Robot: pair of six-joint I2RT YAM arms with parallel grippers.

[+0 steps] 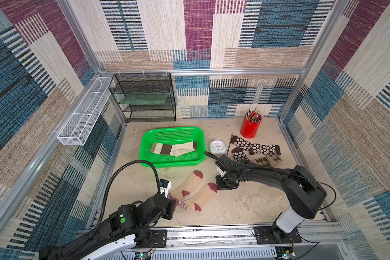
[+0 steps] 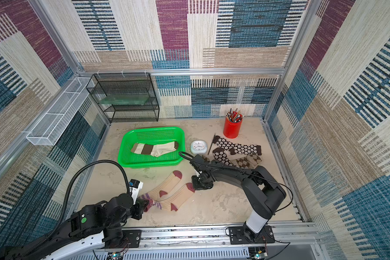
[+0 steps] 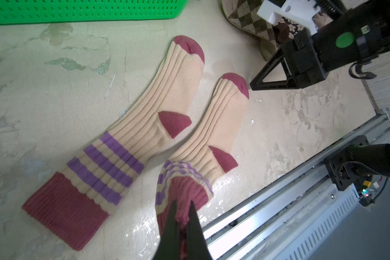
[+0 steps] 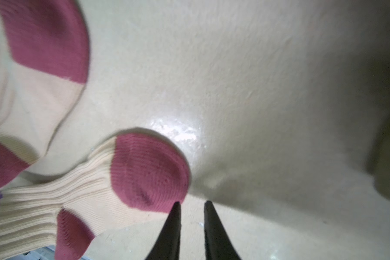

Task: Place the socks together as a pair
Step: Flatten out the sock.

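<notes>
Basket (image 1: pixel 167 163) holds cream-brown sock (image 1: pixel 173 149).

Bare tabletop (image 1: pixel 245 207) lies free beside the tan socks (image 1: pixel 200 195); the green basket (image 1: pixel 173 163) stands beyond.

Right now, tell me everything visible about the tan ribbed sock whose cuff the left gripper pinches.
The tan ribbed knit sock has a maroon toe, heel and cuff, with purple stripes by the cuff. It lies flat on the pale tabletop, except its cuff, bunched and raised, clamped in the jaws of the left gripper. Its leg touches the matching sock alongside. The right gripper, jaws slightly apart, sits by its toe, empty.
</notes>
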